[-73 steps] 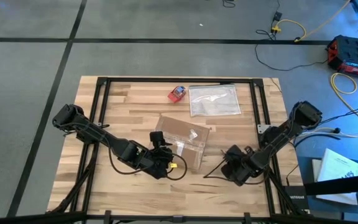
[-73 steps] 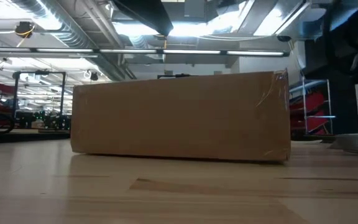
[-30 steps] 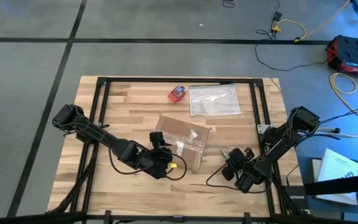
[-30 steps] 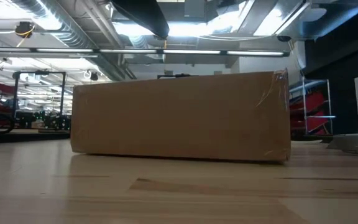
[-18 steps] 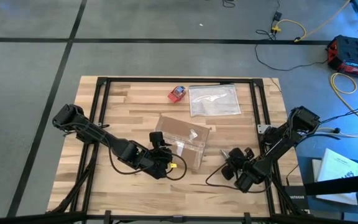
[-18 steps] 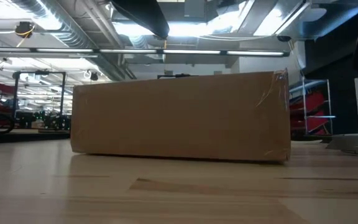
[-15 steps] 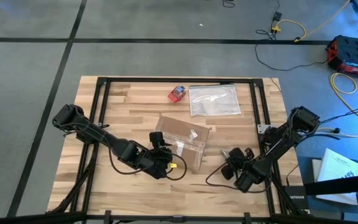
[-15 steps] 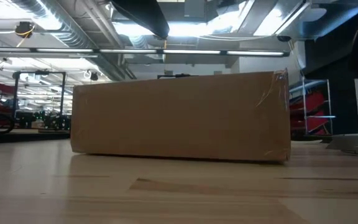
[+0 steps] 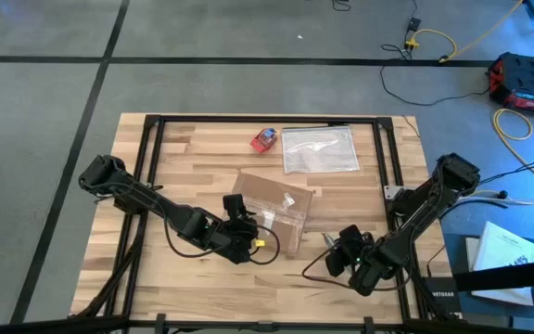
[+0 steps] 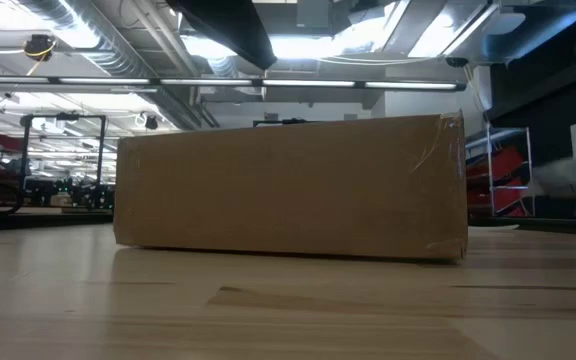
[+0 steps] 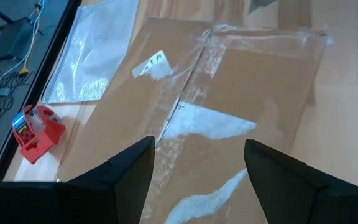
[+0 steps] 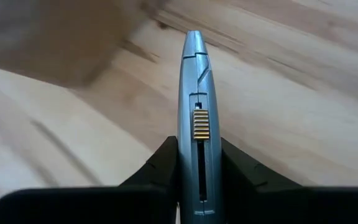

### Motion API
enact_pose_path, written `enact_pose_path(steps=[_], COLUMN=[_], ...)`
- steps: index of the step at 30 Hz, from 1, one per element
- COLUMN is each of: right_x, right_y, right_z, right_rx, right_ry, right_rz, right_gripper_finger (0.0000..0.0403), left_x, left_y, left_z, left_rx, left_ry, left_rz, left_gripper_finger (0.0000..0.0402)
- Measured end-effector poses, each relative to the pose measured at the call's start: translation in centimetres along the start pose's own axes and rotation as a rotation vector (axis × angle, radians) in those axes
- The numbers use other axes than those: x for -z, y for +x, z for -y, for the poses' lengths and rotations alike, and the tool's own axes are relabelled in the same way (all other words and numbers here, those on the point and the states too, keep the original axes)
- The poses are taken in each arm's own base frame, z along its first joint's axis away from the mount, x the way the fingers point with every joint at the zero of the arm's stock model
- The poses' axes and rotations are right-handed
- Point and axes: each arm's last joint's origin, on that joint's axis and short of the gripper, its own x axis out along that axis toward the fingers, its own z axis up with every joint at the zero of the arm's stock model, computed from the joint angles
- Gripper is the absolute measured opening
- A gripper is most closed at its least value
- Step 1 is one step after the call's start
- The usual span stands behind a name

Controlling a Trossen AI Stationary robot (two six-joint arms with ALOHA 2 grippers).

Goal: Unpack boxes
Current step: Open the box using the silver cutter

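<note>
The right gripper's (image 12: 194,180) fingers pinch a slim silver box cutter (image 12: 195,118) over bare wood, while the left gripper's (image 11: 197,165) fingers stand spread just above the box (image 9: 273,209). That shallow, matte brown cardboard box lies flat ahead of both, its seam under glossy, wrinkled clear tape (image 11: 185,112). Judging by that, it is uncut and all the unpacking remains.

Grey concrete floor (image 9: 248,37) with yellow cables (image 9: 434,42) surrounds the wooden worktop (image 9: 202,148); ceiling strip lights (image 10: 308,84) glow overhead.
</note>
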Motion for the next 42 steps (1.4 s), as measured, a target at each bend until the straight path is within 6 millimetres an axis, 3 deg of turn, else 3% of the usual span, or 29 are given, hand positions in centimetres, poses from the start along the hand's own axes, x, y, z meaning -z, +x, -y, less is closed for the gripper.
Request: enact_pose_path(steps=[5, 10, 21, 31, 42], right_x=[-1.0, -1.8, -1.8, -4.2, -5.2], right_y=[-2.9, -3.8, -1.2, 0.4, 0.7], right_z=[-0.7, -0.9, 1.6, 1.5, 1.1], right_rx=[-0.176, -0.295, -0.528, -0.473, -0.469], right_ry=[0.22, 0.289, 0.493, 0.533, 0.526], right_rz=[0.045, 0.079, 0.084, 0.098, 0.101], right_gripper_finger=[0.0062, 0.0062, 0.0062, 0.0062, 0.0062], left_x=[-0.1, -0.5, -0.9, -1.6, -0.4], left_y=[0.2, 0.5, 2.7, 4.2, 7.4], left_z=[-0.1, -0.3, -2.2, -3.9, -2.6], left_rx=[0.0, -0.002, 0.071, 0.121, 0.288], left_ry=[0.015, 0.05, 0.134, 0.24, 0.472], left_rz=[0.013, 0.036, -0.013, 0.014, -0.036], left_gripper_finger=[0.0235, 0.0235, 0.0235, 0.0235, 0.0235])
